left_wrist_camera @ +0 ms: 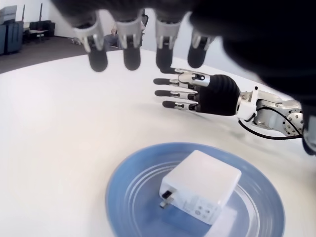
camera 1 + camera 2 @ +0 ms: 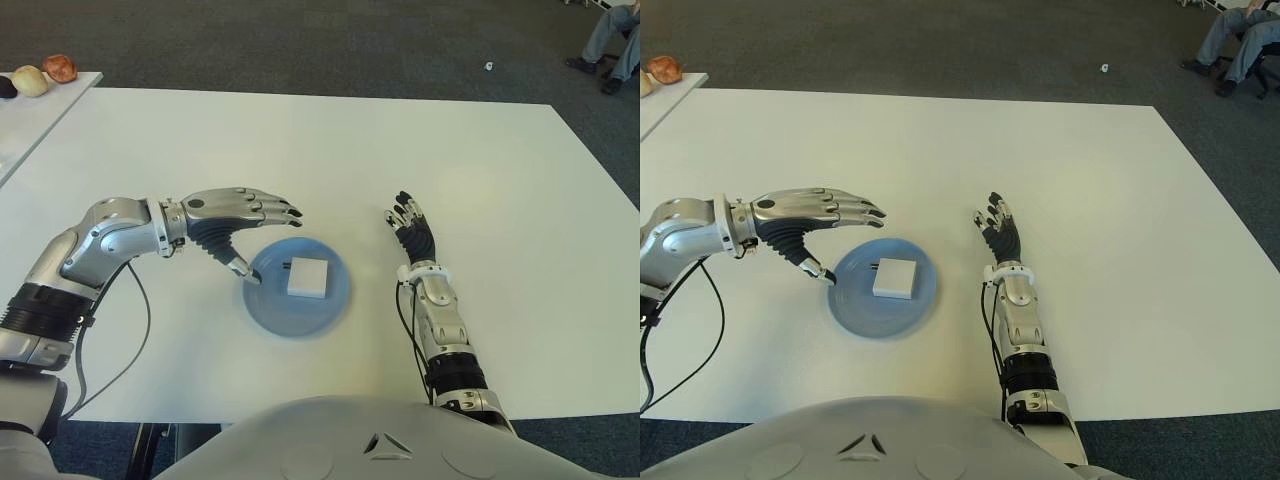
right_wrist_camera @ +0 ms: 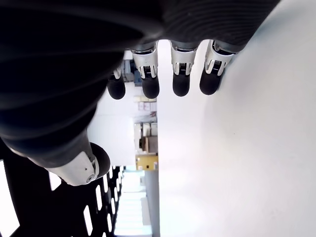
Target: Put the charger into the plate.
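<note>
Your left hand (image 2: 235, 222) hovers at the plate's (image 2: 270, 305) nine o'clock rim, fingers (image 2: 270, 208) spread, empty. Charger (image 2: 308, 278) sits inside the plate. Right hand (image 2: 412, 228), three o'clock, fingers spread on bare white desk (image 2: 480, 170); grey carpet (image 2: 320, 45) beyond.

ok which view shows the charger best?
Left wrist view: the charger shows close up, low in the frame, lying in the blue plate, prongs visible. Both eye views show it small, a white square in the plate beside the left hand. Right wrist view doesn't show it.
</note>
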`<control>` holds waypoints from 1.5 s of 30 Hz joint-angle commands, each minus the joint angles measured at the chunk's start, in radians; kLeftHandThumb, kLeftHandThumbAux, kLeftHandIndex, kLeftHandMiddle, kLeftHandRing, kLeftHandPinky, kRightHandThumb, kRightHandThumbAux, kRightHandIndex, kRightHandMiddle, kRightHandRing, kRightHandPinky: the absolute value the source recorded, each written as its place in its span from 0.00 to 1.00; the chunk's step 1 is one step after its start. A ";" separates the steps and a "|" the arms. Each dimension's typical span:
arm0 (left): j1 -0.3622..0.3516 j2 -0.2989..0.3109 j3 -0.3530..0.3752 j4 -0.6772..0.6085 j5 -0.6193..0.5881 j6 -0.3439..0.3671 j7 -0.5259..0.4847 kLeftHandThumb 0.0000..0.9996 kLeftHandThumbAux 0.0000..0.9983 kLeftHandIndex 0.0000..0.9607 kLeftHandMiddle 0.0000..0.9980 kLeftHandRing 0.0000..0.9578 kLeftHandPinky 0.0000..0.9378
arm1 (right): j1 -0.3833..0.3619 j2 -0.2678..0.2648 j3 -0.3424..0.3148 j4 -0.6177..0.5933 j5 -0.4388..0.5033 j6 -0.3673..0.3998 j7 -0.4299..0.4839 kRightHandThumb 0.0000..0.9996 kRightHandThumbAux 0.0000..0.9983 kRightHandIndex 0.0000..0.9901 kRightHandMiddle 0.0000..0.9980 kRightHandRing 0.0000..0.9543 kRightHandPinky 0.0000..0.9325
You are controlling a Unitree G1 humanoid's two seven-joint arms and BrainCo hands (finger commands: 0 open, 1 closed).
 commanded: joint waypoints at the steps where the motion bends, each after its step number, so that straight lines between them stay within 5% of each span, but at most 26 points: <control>1: -0.058 -0.099 0.009 0.077 0.005 0.051 0.077 0.15 0.39 0.04 0.05 0.01 0.01 | 0.011 0.001 0.001 0.021 0.013 0.013 0.014 0.00 0.66 0.00 0.04 0.02 0.02; 6: -0.199 -0.232 0.014 0.149 -0.019 0.196 0.130 0.17 0.52 0.06 0.08 0.05 0.08 | 0.010 -0.002 -0.002 0.023 0.013 0.014 0.013 0.00 0.66 0.00 0.03 0.02 0.03; 10: -0.328 -0.369 0.106 0.206 -0.141 0.451 0.203 0.18 0.61 0.08 0.10 0.07 0.10 | 0.006 -0.001 -0.003 0.038 0.010 0.010 0.008 0.00 0.66 0.00 0.03 0.02 0.02; 15: -0.387 -0.446 0.235 0.288 -0.244 0.587 0.341 0.15 0.75 0.09 0.10 0.08 0.09 | -0.004 0.006 -0.006 0.062 0.009 -0.002 0.001 0.00 0.67 0.00 0.03 0.02 0.03; 25: -0.244 -0.537 0.384 0.426 -0.389 0.575 0.453 0.03 0.79 0.08 0.10 0.09 0.09 | -0.020 0.014 -0.010 0.104 0.012 -0.053 -0.004 0.00 0.68 0.00 0.02 0.01 0.03; 32: -0.136 -0.618 0.371 0.428 -0.368 0.560 0.542 0.00 0.75 0.05 0.09 0.08 0.06 | -0.026 0.016 -0.012 0.114 0.012 -0.065 -0.008 0.00 0.68 0.00 0.02 0.00 0.03; 38: -0.063 -0.666 0.365 0.570 -0.356 0.523 0.594 0.00 0.74 0.02 0.07 0.06 0.06 | -0.022 0.017 -0.011 0.110 0.004 -0.067 -0.019 0.00 0.68 0.00 0.02 0.00 0.03; 45: 0.071 -0.686 0.322 0.578 -0.302 0.510 0.624 0.00 0.73 0.00 0.05 0.04 0.04 | -0.019 0.015 -0.012 0.101 0.000 -0.058 -0.031 0.00 0.69 0.00 0.02 0.00 0.04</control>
